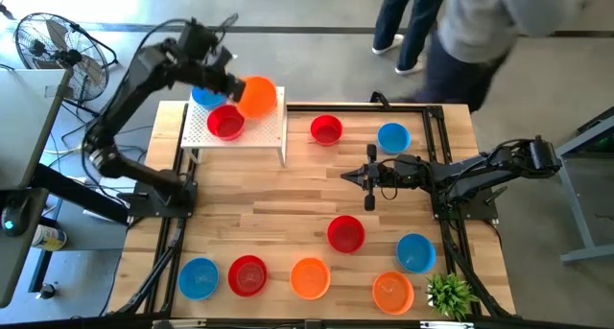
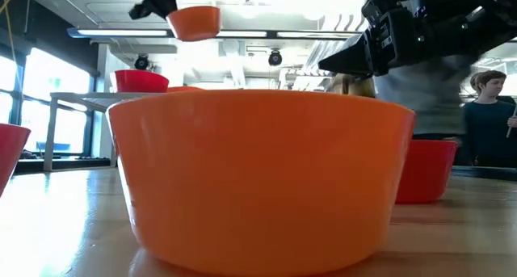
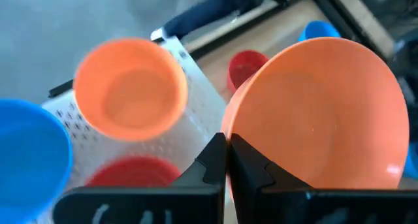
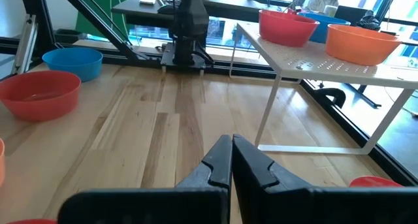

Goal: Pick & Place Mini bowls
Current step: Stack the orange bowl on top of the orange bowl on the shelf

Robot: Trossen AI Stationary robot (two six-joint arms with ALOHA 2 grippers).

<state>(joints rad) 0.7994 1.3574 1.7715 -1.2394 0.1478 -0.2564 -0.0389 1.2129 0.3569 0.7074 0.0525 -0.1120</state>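
Note:
My left gripper (image 1: 233, 87) is over the white perforated stand (image 1: 273, 135) at the table's far left, shut on an orange mini bowl (image 1: 256, 96). The low view shows that bowl (image 2: 195, 23) raised above the stand. A blue bowl (image 3: 29, 152), a red bowl (image 3: 130, 172) and another orange bowl (image 3: 130, 90) sit on the stand's top. My right gripper (image 1: 369, 176) hovers shut over the table's middle, touching nothing. Several more red, blue and orange bowls stand on the table. My left gripper pinches the orange bowl's rim (image 3: 230, 138) between its two fingers, at the edge nearest the wrist. The bowl is lifted clear above the stand and sits roughly upright in the low view, sticking out beyond the fingertips.
Loose bowls on the table: red (image 1: 326, 129) and blue (image 1: 393, 137) at the far side, red (image 1: 345, 234) and blue (image 1: 414, 252) at the right, and a row along the near edge. A small green plant (image 1: 451, 295) is at the near right corner. People stand beyond the far edge.

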